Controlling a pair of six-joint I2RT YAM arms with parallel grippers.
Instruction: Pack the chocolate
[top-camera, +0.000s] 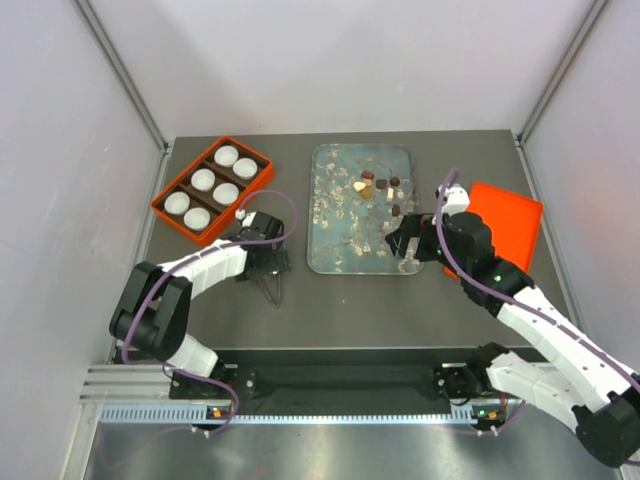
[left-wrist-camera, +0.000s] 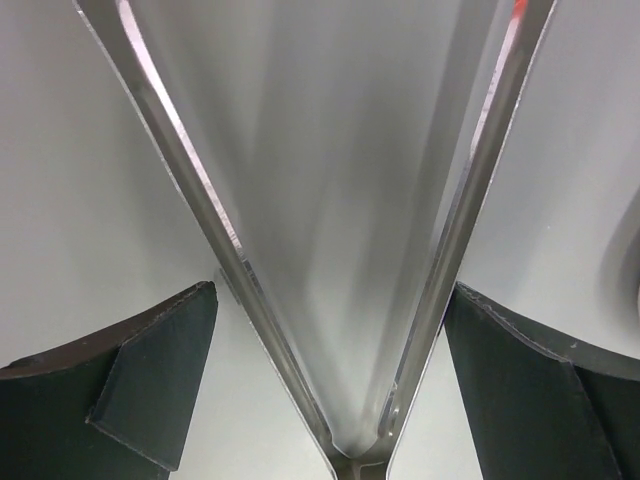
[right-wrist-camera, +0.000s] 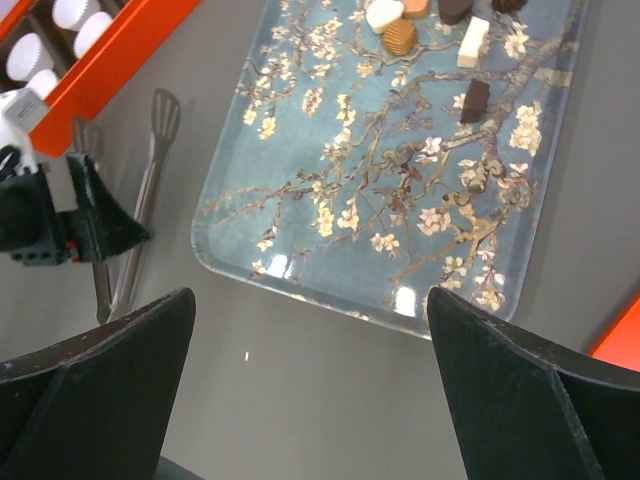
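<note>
Straddling metal tongs (right-wrist-camera: 150, 170), left gripper (top-camera: 262, 258); it is open, not squeezing.
Right gripper (right-wrist-camera: 310, 300) gapes empty; chocolate (right-wrist-camera: 400, 35) ahead could skid across slick tray (right-wrist-camera: 330, 200) if nudged.

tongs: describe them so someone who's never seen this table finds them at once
Find the blossom-print tray in the middle of the table, then look left of its near corner, by the orange box of white paper cups. The tongs lie flat there at the left gripper: the only bare-metal thing, two thin arms with slotted tips.
</note>
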